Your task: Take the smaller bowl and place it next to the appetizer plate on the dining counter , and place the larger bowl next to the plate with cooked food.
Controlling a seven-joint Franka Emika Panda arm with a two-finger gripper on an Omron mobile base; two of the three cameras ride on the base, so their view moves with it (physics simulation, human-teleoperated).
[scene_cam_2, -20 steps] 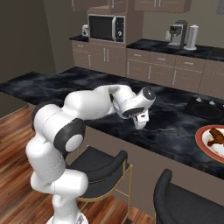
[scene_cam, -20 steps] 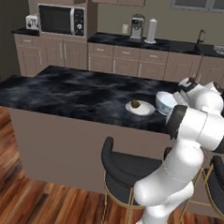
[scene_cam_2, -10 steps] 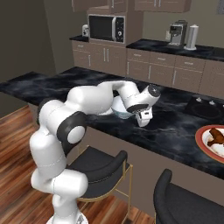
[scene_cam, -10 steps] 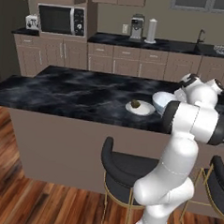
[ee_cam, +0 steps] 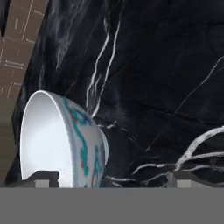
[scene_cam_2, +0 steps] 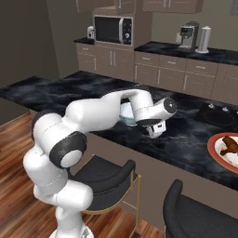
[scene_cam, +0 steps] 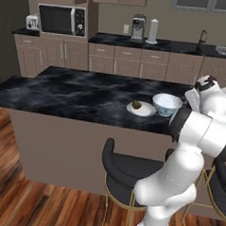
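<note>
The smaller bowl stands upright on the black marbled surface, just beside the appetizer plate (olive-green morsel at its centre). The end effector is spread wide, released, its fingertips clear of the bowl's blue-patterned wall.

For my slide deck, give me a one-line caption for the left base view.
Small bowl set beside the appetizer plate on the black counter.

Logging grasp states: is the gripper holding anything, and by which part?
Nothing is held: the smaller bowl stands free on the dining counter, apart from the open gripper.
</note>
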